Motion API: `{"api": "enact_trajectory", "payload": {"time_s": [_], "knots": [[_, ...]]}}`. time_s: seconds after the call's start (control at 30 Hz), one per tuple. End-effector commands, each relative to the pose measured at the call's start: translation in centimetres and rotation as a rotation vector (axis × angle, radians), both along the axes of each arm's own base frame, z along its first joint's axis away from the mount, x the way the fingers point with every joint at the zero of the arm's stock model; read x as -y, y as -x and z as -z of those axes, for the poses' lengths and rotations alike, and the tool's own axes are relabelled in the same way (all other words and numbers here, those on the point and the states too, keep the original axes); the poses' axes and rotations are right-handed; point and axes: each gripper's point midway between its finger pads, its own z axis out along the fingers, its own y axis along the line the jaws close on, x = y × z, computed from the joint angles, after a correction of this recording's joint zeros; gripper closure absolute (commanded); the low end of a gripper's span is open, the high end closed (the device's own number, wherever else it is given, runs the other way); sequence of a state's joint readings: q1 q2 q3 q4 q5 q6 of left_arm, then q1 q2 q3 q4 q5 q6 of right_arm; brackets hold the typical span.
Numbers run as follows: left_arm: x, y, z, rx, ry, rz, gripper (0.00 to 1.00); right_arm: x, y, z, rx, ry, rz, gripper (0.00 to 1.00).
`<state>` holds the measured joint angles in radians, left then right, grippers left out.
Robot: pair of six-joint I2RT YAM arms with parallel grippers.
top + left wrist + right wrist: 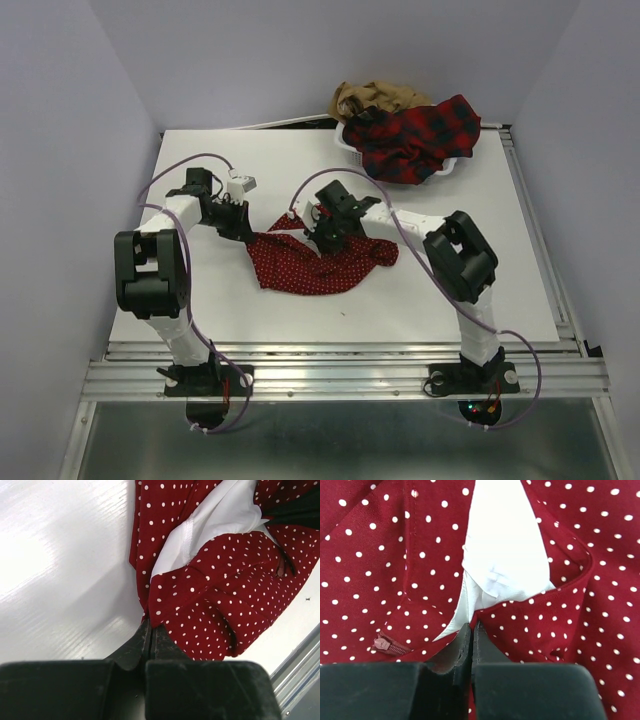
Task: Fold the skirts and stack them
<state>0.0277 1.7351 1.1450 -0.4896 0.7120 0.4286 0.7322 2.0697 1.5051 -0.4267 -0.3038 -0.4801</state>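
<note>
The red skirt with white dots [312, 266] lies crumpled on the white table, its white lining [502, 555] showing. My left gripper [246, 233] is at its left edge, jaws shut, pinching the cloth's edge [151, 626]. My right gripper [326, 233] is at its upper middle, jaws shut on the hem where the lining meets the red cloth [472, 628]. A zipper pull [390, 645] lies just left of the right fingers. The red-and-black plaid skirt [422, 136] and the tan-brown skirt [375, 97] are heaped in the white mesh basket [346, 141] at the back right.
The table [200, 300] has walls on the left, back and right. A metal rail [340, 350] runs along its near edge. The basket sits against the back wall, and the plaid cloth spills over its front rim.
</note>
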Motion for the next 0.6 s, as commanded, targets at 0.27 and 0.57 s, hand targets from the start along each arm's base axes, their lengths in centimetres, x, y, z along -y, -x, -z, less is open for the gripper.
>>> {"api": "enact_trajectory", "payload": {"time_s": [0.27, 0.57], "knots": [[-1.5, -1.6, -4.5, 0.172, -0.084, -0.021, 1.0, 3.8, -4.2, -12.7, 0.211, -0.107, 0.136, 0.99], [-1.9, -1.3, -5.2, 0.214, -0.132, 0.027, 1.0, 5.8, -1.1, -10.3, 0.081, -0.064, 0.091, 0.89]]}}
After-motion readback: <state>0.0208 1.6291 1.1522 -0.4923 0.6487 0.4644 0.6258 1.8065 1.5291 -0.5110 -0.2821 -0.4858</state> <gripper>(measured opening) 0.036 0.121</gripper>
